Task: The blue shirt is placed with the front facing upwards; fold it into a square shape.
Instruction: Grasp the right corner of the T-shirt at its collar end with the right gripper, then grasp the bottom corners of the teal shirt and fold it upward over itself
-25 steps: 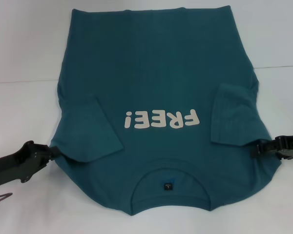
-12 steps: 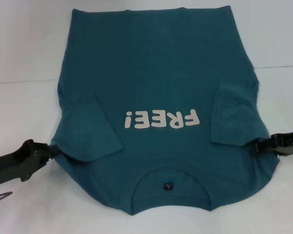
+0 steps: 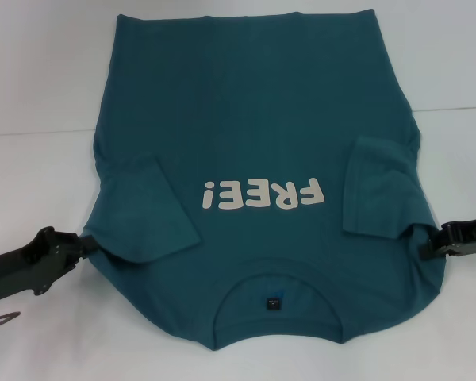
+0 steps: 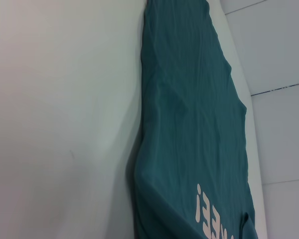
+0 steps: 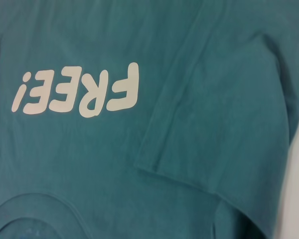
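Left gripper [image 3: 86, 248] sits at the blue shirt's [image 3: 254, 119] left shoulder edge, right gripper [image 3: 428, 242] at the right shoulder edge; can't tell whether either one is clamped on cloth. Shirt lies flat, front up, on the white surface [image 3: 40, 87], collar nearest the robot, both sleeves folded inward, "FREE!" print [image 3: 263, 194] showing.

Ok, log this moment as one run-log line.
blue shirt: front up, both sleeves folded in | left gripper: at shirt's left edge | right gripper: at right edge
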Tool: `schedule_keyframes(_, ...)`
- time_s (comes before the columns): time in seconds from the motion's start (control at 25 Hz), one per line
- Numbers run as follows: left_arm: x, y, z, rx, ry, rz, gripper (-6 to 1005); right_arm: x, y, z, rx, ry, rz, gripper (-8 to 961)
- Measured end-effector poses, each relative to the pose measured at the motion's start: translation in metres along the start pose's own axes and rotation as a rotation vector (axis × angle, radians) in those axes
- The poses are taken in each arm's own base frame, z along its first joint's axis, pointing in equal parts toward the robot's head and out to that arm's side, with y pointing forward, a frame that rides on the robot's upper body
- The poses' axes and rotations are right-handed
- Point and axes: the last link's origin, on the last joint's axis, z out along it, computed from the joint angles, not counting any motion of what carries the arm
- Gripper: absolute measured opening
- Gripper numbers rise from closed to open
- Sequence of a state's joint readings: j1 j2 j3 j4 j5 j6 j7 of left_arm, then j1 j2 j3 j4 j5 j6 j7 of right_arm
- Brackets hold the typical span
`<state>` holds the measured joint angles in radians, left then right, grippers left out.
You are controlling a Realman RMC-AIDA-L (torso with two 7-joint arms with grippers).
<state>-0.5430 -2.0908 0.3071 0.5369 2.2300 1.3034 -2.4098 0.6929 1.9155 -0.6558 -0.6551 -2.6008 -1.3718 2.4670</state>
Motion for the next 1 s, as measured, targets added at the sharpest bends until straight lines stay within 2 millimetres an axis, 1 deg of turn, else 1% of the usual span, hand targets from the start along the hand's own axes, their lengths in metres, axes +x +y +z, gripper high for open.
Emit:
schedule_keyframes(0.12, 0.000, 0.000, 0.000, 0.000, -0.001, 0.000, 50, 0.001, -0.001, 0.000, 0.001, 0.001, 0.003, 377)
schedule_keyframes(0.32, -0.001, 0.000, 0.000, -0.002, -0.003, -0.001, 50, 0.002, -0.002, 0.000, 0.003, 0.001, 0.002, 166)
schedule_keyframes(0.52, -0.001, 0.000, 0.000, -0.004, -0.006, 0.000, 52, 0.000, -0.003, -0.002, 0.008, -0.006, -0.012, 22)
schedule_keyframes(0.76, -0.004, 0.003, -0.003, -0.012, -0.047, 0.027, 73, 0.002, -0.003, -0.008, -0.003, 0.017, -0.026, 21)
schedule_keyframes(1.0, -0.008, 0.011, -0.014, -0.019, -0.144, 0.117, 93, 0.013, -0.010, -0.025, -0.004, 0.045, -0.024, 22)
